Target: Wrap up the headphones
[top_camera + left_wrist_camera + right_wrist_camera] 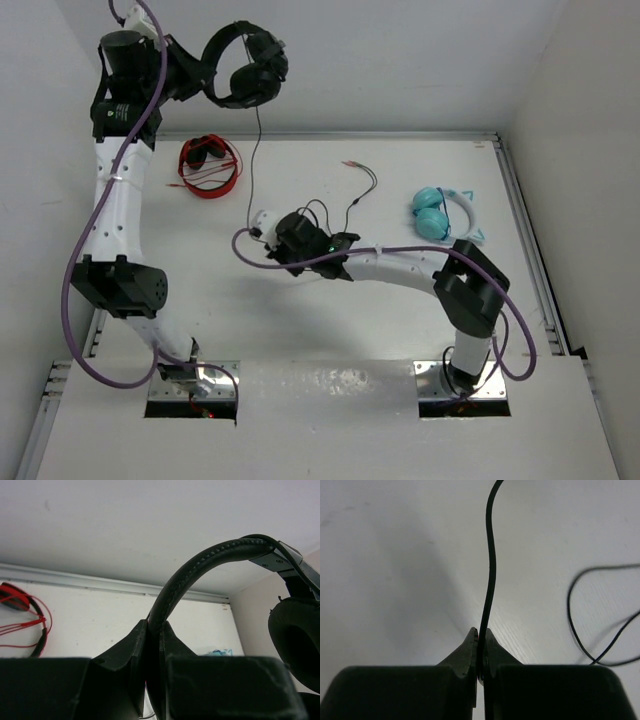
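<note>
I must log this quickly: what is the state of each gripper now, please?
Left gripper: closed on the black headphones, at the headband.
Right gripper: closed on the thin black cable.

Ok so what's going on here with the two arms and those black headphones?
The left gripper is shut on the headband of the black headphones, holding them up in the air. Their cable hangs down to the right gripper, which is shut on it just above the table. More cable lies loose on the table. The red headphones and the light blue cat-ear headphones lie untouched.
</note>
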### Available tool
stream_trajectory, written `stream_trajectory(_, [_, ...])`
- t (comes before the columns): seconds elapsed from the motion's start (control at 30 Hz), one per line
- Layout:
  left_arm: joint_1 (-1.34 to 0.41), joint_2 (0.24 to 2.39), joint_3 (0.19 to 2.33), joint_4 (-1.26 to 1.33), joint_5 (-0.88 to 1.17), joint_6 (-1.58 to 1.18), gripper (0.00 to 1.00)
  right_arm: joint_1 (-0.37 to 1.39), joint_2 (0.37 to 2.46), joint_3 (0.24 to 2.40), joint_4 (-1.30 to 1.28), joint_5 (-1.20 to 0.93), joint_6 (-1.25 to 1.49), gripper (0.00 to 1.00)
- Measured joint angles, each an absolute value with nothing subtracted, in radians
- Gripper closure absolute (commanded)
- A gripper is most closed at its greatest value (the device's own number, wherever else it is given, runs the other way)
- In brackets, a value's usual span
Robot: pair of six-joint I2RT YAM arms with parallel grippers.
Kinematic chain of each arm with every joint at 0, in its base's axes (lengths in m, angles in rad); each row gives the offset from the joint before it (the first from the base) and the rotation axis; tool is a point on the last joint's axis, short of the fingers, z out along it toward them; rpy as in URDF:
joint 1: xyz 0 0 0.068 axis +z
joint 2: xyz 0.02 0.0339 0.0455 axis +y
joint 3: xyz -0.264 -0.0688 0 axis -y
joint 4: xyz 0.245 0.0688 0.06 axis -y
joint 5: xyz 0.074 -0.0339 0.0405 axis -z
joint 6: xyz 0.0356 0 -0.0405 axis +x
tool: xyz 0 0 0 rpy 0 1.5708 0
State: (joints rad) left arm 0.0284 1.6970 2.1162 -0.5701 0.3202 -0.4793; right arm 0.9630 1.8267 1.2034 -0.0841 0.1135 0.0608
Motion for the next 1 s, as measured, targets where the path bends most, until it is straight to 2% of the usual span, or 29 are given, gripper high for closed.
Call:
stream_trajectory(0.3, [0.028,1.807,2.028,-0.520,0.114,-0.347,1.00,1.116,1.805,1.431,-0.324,-0.074,-0.088,1.00])
stream_trajectory(0.5, [-0.010,1.892,1.928,-0.406,-0.106,-0.098,1.00,1.117,1.792,1.720,-0.498,-0.133,-0.162,1.00])
stream_trajectory(0.73, [-0.133,1.877,1.592,-0.271,-0.223,0.178,1.00,1.072,1.702,1.988,-0.517,0.023,-0.240,1.00])
stream_trajectory(1.0, [-0.158,1.805,1.467,-0.258,-0.221,0.330,1.00,0.857,1.571,2.016,-0.487,0.208,-0.247,1.00])
